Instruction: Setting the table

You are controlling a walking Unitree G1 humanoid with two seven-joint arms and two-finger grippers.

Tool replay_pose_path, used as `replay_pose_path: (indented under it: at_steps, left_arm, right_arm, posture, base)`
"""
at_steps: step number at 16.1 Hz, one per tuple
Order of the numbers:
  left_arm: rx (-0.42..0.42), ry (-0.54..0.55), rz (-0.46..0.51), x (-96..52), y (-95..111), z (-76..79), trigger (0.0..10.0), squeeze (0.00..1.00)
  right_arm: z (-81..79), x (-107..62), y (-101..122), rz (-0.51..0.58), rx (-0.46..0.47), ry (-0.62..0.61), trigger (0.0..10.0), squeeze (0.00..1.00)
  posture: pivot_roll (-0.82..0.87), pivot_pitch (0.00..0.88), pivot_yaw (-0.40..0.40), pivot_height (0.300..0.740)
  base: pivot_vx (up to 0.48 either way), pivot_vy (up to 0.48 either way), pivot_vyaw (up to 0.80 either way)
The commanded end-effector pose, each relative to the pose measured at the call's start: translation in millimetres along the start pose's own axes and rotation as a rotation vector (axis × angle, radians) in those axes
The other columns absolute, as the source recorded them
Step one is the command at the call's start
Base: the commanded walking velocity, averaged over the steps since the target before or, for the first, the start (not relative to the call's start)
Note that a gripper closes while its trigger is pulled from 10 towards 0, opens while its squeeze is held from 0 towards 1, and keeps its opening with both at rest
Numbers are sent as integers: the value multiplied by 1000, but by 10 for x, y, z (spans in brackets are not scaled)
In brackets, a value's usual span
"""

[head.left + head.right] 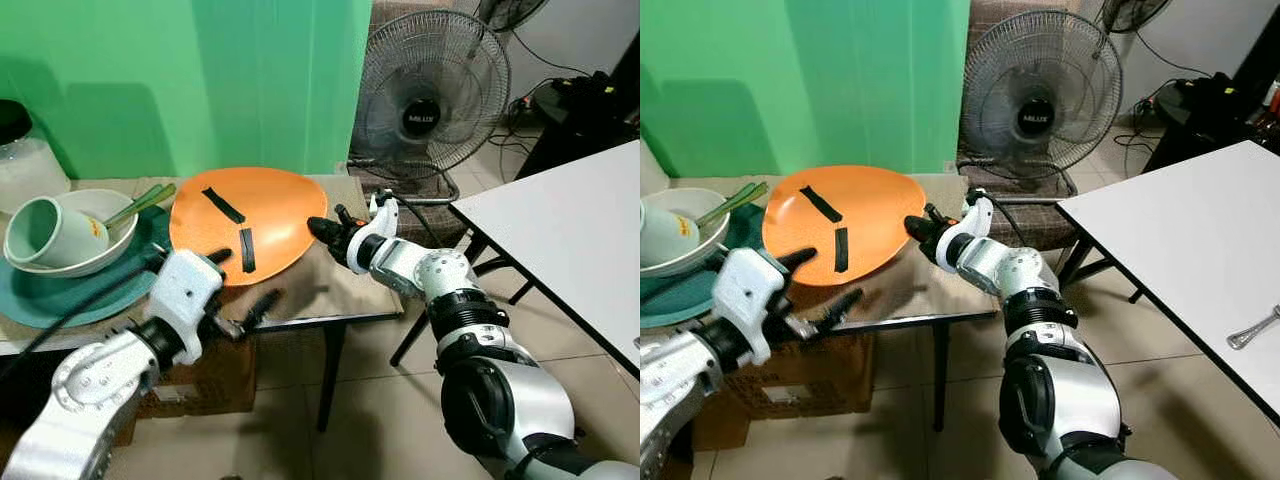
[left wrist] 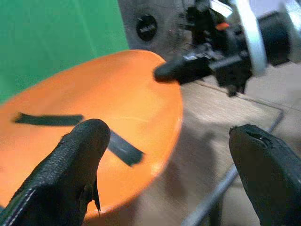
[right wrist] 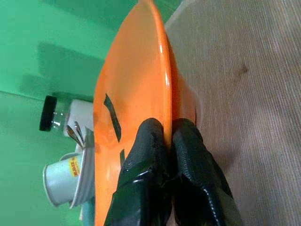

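Observation:
An orange plate (image 1: 255,215) with two black tape strips is tilted up off the brown table (image 1: 345,285), its right rim pinched by my right gripper (image 1: 322,229), which is shut on it. The right wrist view shows both fingers (image 3: 188,160) clamped on the plate's edge (image 3: 162,66). My left gripper (image 1: 240,290) hovers open at the table's front edge, just below the plate's near rim, its fingers (image 2: 70,169) spread wide and holding nothing. At the left, a pale green cup (image 1: 50,232) lies in a white bowl (image 1: 105,240) on a teal plate (image 1: 60,295), with green-handled cutlery.
A standing fan (image 1: 430,100) is behind the table's right end. A white table (image 1: 1200,250) stands to the right with a metal utensil (image 1: 1252,328) on it. A green wall backs the brown table. A jar with a black lid (image 1: 15,150) sits at the far left.

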State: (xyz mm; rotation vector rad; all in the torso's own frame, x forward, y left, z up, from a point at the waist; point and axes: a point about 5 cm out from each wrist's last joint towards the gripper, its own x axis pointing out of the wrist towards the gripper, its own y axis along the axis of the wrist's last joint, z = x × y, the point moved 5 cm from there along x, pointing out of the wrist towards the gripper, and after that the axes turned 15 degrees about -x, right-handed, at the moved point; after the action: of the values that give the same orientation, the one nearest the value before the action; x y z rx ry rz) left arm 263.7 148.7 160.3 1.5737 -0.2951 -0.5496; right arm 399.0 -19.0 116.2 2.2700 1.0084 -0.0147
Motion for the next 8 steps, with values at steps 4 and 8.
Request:
replay_pose_path:
  at_steps: [4,8]
  left_arm:
    - [1,94,33,33,140,-210,10000,0]
    - [-26,155,29,53,167,-341,10000,0]
  right_arm:
    - [-61,-88,268,79,53,33,0,0]
    - [-78,-199,443,131,89,59,0,0]
  posture:
    - [-1,0,-37,740]
    - [-4,0,-25,740]
  base:
    - [0,0,0]
    - [0,0,0]
